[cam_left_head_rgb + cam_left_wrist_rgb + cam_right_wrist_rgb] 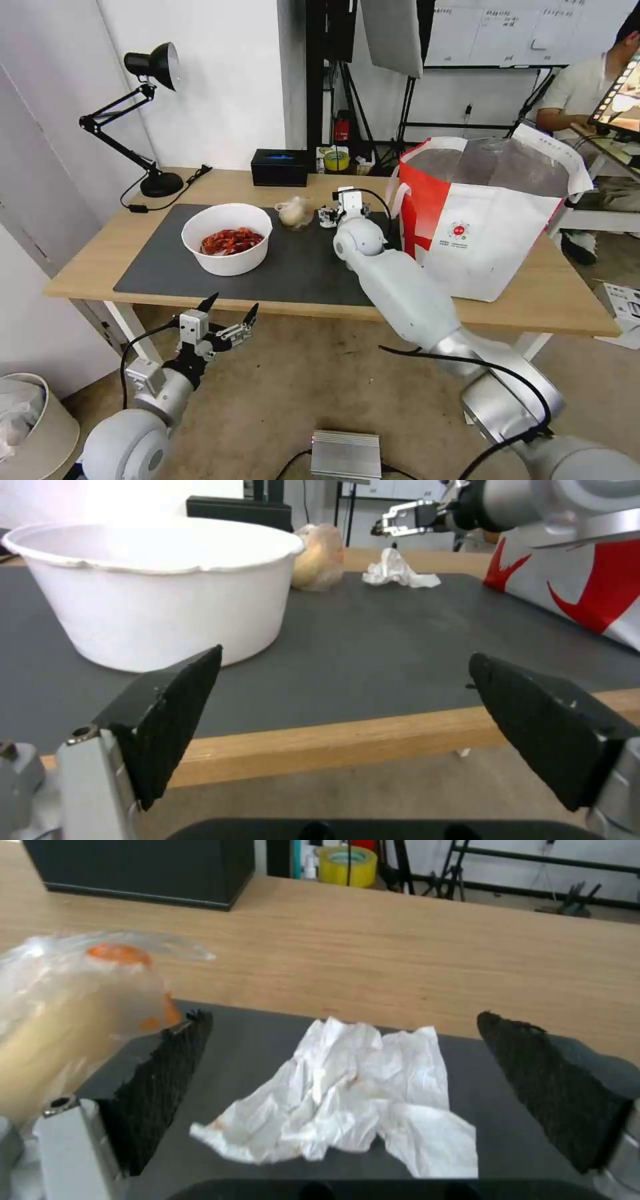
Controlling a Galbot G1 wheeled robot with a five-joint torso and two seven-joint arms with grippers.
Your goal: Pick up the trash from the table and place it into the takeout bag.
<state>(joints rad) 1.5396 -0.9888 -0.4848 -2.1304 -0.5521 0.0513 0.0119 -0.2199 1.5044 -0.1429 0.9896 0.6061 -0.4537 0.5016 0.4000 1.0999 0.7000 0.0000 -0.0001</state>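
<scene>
Standing open at the surface's (547, 293) right end, takeout bag (490, 220); lying on the mat, just beside the small clear bag (73, 1010), crumpled tissue (347, 1095). Hovering above it, jaws wide, right tool (347, 1090): lowering straight, pinching mid-bunch advised. Waiting wide below the front edge, left tool (230, 313).

You are looking at a lab or studio workspace: whiteboard (527, 30) on the back wall, light stands and tripod legs (363, 113) behind the counter (100, 260), black desk lamp (150, 113), concrete floor (320, 387).
</scene>
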